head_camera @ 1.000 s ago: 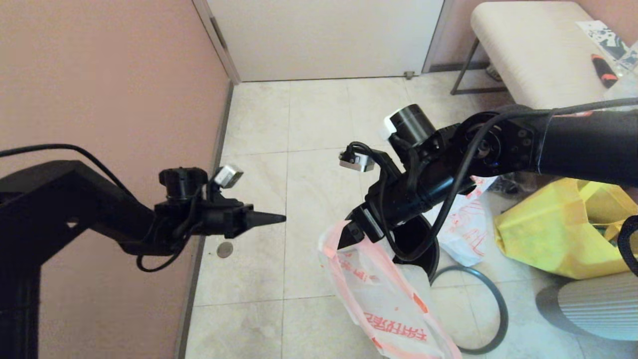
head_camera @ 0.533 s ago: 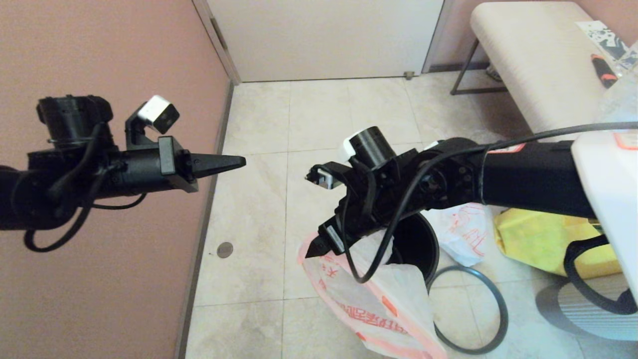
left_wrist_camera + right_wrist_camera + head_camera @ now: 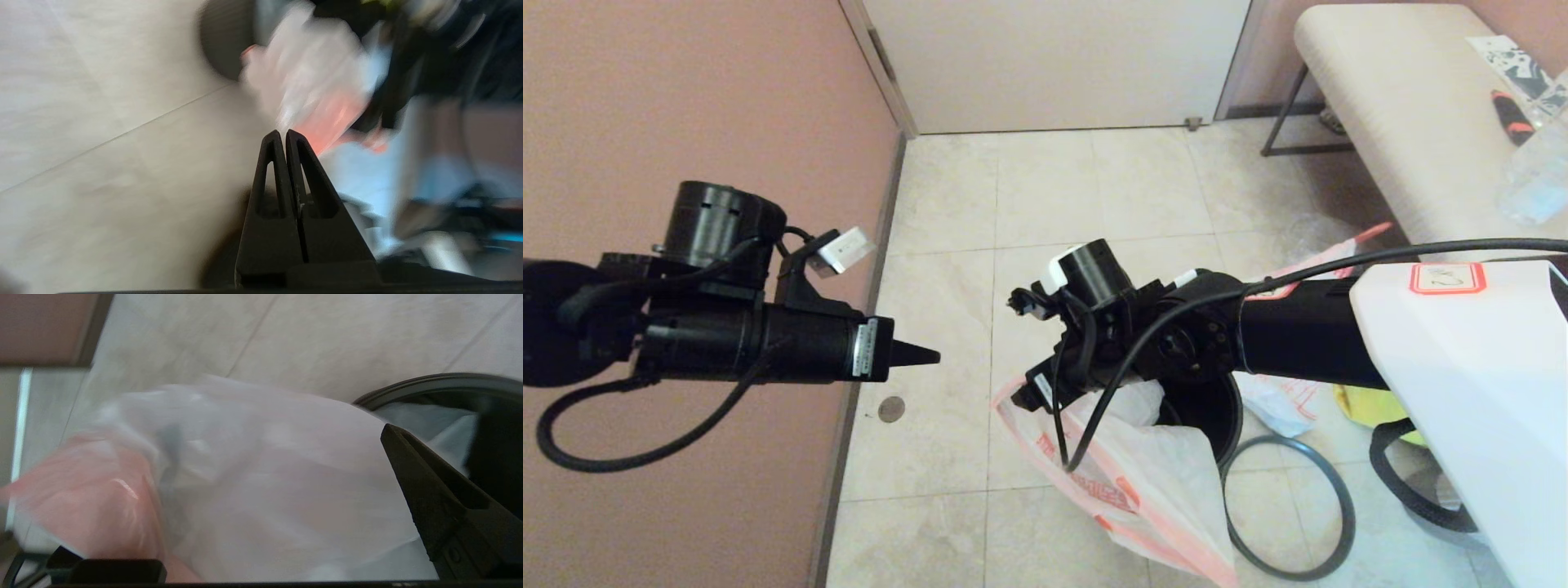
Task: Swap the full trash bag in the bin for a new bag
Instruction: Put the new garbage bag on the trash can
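The new bag (image 3: pixel 1143 474), white with orange-red print and a pink edge band, hangs from my right gripper (image 3: pixel 1031 394) and trails onto the floor in front of the bin (image 3: pixel 1221 412). In the right wrist view the gripper (image 3: pixel 222 490) stands open wide, with the bag (image 3: pixel 265 477) stretched across between its fingers and the bin's rim (image 3: pixel 441 380) behind. The dark hoop (image 3: pixel 1342 506) lies on the floor beside the bin. Part of the full trash bag (image 3: pixel 1270 404) shows behind my right arm. My left gripper (image 3: pixel 927 355) is shut and empty, pointing at the bag (image 3: pixel 310 81); its tips (image 3: pixel 282 134) touch.
A pink wall runs along the left, with a white door at the back. A cushioned bench (image 3: pixel 1388 90) stands at the back right. The yellow tote (image 3: pixel 1368 404) sits right of the bin. A round floor cap (image 3: pixel 891 408) lies near the wall.
My right gripper has moved left, dragging the new bag's mouth with it. My left arm has risen, and its wrist has turned.
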You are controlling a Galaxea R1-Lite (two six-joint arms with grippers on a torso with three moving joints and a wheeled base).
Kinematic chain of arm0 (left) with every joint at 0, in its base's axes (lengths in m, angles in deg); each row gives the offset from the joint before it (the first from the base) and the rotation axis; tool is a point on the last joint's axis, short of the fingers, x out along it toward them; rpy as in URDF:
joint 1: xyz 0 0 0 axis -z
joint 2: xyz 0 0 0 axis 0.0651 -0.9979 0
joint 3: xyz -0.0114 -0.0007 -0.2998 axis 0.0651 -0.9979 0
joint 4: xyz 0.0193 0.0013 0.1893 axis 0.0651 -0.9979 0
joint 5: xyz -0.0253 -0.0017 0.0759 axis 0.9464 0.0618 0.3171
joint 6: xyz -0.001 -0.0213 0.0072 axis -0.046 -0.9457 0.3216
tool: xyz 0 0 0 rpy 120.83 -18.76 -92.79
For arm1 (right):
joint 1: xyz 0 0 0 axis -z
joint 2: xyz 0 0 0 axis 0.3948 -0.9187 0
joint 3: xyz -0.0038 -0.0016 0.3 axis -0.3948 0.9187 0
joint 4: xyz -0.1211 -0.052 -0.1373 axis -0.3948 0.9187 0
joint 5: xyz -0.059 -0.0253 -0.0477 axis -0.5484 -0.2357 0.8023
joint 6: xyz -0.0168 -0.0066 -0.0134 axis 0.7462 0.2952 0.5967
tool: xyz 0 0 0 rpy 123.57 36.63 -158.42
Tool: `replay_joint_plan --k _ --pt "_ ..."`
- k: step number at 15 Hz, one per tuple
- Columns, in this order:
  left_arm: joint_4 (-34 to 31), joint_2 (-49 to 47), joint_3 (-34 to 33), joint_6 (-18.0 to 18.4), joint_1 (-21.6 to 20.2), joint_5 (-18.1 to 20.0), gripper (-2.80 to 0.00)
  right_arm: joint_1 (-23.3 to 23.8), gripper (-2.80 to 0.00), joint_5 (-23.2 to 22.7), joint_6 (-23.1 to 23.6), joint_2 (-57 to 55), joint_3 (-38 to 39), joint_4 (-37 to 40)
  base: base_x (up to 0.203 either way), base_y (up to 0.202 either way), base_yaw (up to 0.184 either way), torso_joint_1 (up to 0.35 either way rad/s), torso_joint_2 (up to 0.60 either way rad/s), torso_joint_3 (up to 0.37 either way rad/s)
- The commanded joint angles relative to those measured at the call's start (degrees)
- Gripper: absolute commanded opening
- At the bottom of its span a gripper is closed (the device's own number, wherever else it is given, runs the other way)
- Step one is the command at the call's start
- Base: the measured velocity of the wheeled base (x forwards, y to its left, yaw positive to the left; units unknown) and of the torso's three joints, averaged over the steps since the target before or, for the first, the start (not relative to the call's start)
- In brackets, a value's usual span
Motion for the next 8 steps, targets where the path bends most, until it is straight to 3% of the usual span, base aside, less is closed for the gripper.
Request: replay_joint_plan --k 1,3,5,8 --pt "-0.27 -2.02 0.53 0.57 3.65 -7.71 -2.80 0.85 0.00 0.30 0.10 -1.06 -0.30 -1.58 0.000 0.000 0.000 0.000 0.00 0.000" --pt "-0.20 -3.89 0.56 2.68 7.60 -16.11 -2.80 1.95 0.00 0.49 0.11 -1.52 -0.48 -3.04 0.000 0.000 0.000 0.000 0.00 0.000" --pt "-0.33 -3.67 -0.18 6.54 9.85 -16.48 -2.80 3.06 0.00 0.24 0.42 -1.59 -0.48 -4.67 0.000 0.000 0.000 0.000 0.00 0.000" --pt "-0.15 -4.26 0.56 6.82 11.64 -16.29 -2.80 3.29 0.00 -0.13 1.59 -2.54 -0.39 -5.43 0.000 0.000 0.000 0.000 0.00 0.000"
